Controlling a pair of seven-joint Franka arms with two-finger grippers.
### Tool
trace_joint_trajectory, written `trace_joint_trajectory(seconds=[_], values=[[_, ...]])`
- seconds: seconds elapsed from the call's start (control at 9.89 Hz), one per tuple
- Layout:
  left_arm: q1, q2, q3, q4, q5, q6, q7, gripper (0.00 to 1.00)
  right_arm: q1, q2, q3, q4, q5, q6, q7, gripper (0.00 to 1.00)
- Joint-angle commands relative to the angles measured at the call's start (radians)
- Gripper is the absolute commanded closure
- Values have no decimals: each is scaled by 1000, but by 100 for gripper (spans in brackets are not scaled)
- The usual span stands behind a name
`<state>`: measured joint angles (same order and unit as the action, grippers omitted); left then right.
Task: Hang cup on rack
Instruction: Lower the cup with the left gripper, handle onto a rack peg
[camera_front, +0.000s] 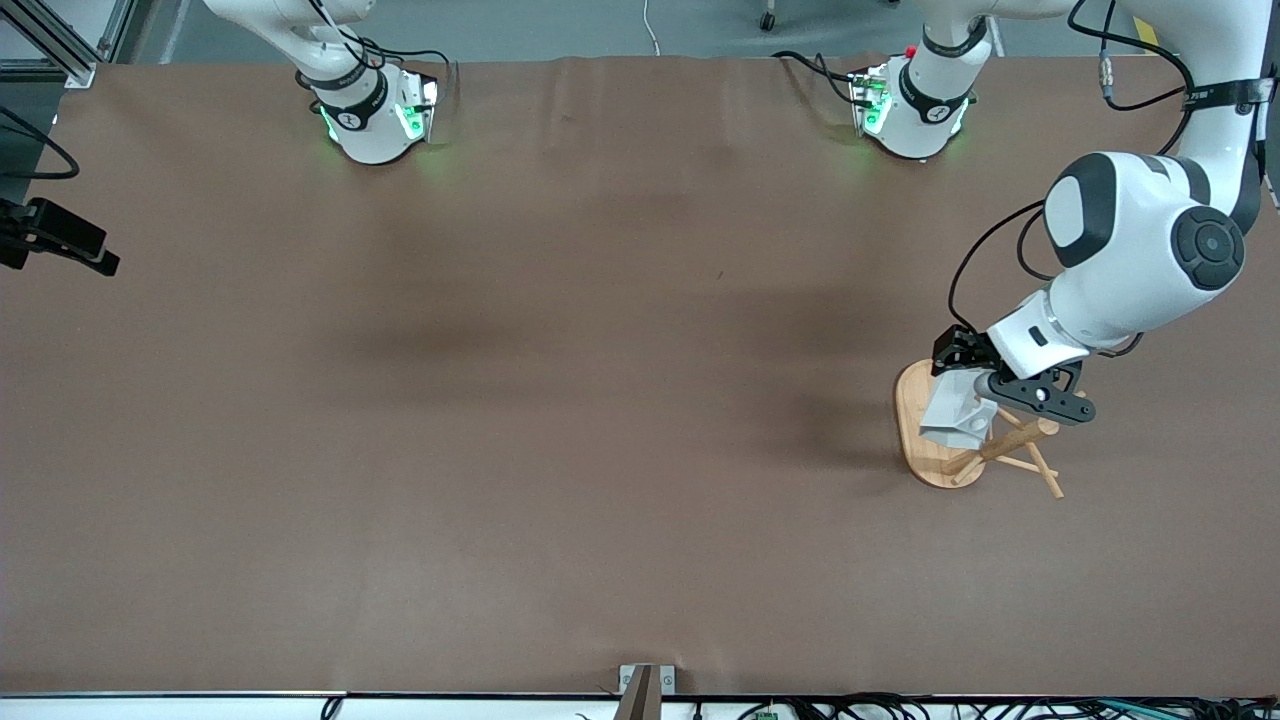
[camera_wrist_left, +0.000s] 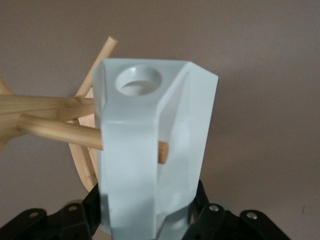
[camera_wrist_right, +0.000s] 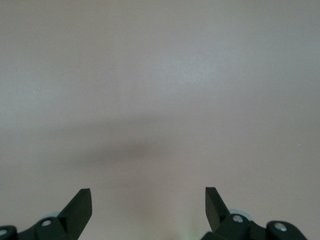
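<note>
- The left gripper is hovering over the rack, its fingers clamped on the cup — the cup is being held in the air, above the rack's base.
- The rack is standing near the counter's edge at the left arm's end, about midway between the robots' edge and the camera's edge.
- In the left wrist view a peg is passing in behind the cup's handle and its tip is showing again beside the handle, so the cup appears to be threaded onto the peg already.
- Judging from that, most of the task is done — what is left is settling the cup's weight on the peg, letting go, and drawing the gripper clear without dragging the rack.
- The right gripper is waiting over bare counter, its fingers spread wide and holding nothing; the front view is showing that arm's base and, at the left edge, its gripper.
- No brand, label or readable writing is showing on the cup or the rack.
</note>
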<state>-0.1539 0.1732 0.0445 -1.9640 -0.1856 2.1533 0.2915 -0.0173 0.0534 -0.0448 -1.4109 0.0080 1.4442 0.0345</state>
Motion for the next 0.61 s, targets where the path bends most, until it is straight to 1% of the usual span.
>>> trace_joint_trajectory(seconds=[0.0,0.2,0.3,0.4,0.51], values=[[-4,34,14,5,-15,8,24,64,-7,-24,11,-22,-11,5,15,0],[-4,40,14,5,-14,10,24,63,-7,-24,11,-22,-11,5,13,0],[-4,42,18,5,-14,17,24,59,-7,-24,11,-23,-10,5,13,0],[-4,43,21,16,-14,22,23,43,-7,-24,11,-23,-11,7,13,0],[-4,43,23,25,-14,22,20,0,-7,-24,11,-23,-11,5,13,0]])
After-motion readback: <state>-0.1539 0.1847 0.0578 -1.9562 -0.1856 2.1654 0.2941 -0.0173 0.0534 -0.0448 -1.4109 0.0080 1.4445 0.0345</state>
